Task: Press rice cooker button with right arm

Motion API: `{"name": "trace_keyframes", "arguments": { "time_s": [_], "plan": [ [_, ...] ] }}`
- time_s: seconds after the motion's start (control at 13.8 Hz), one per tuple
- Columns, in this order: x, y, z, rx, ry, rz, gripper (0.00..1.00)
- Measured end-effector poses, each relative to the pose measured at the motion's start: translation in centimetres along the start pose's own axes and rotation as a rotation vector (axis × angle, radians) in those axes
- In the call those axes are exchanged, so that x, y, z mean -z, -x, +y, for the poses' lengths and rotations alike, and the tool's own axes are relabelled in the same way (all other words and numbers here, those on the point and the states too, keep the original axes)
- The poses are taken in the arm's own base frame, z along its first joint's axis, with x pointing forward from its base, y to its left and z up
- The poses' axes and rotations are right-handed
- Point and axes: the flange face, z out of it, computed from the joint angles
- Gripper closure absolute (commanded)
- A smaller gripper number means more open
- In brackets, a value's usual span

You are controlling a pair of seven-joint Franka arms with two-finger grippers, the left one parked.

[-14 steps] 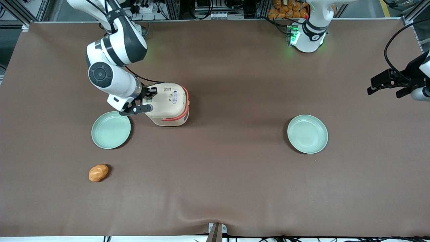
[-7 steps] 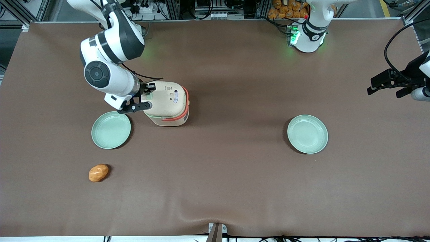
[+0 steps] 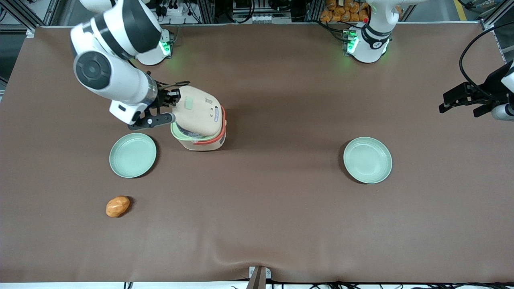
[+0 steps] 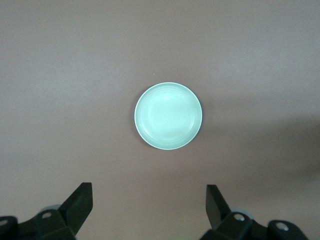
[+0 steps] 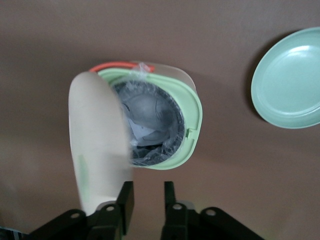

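One pale green button (image 3: 189, 104) sits on the cream lid (image 3: 198, 114), at the lid edge nearest my right arm's gripper (image 3: 166, 108). That lid is tilted up on its hinge, and in the wrist view I can see straight into the dark inner pot (image 5: 150, 127) with its green rim. I read the press as done and the latch as released.

The gripper is just beside the raised lid edge, a little above the cooker (image 3: 199, 138). Its fingers (image 5: 125, 204) are drawn close with only a narrow gap, gripping nothing. Whether one fingertip grazes the lid I can't quite tell from the front camera.

Next I'd back the right arm (image 3: 108, 74) up and away toward its own end of the table, keeping clear of the lid's swing and of the green plate (image 3: 133, 155) near the cooker.
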Motion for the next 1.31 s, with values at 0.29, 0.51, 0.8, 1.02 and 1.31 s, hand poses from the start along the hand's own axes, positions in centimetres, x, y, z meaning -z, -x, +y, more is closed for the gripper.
{"name": "trace_keyframes", "arguments": {
  "time_s": [0.29, 0.51, 0.8, 1.02, 1.31],
  "plan": [
    [5.5, -0.4, 1.4, -0.012, 0.024, 0.12, 0.0],
    [10.0, -0.1, 2.8, -0.029, 0.057, 0.214, 0.0],
    [12.8, 0.9, 8.3, -0.124, 0.053, 0.18, 0.0],
    [13.5, 1.3, 13.9, -0.176, 0.048, 0.158, 0.0],
    [14.3, 3.0, 19.9, -0.221, 0.039, 0.113, 0.0]
  ]
}}
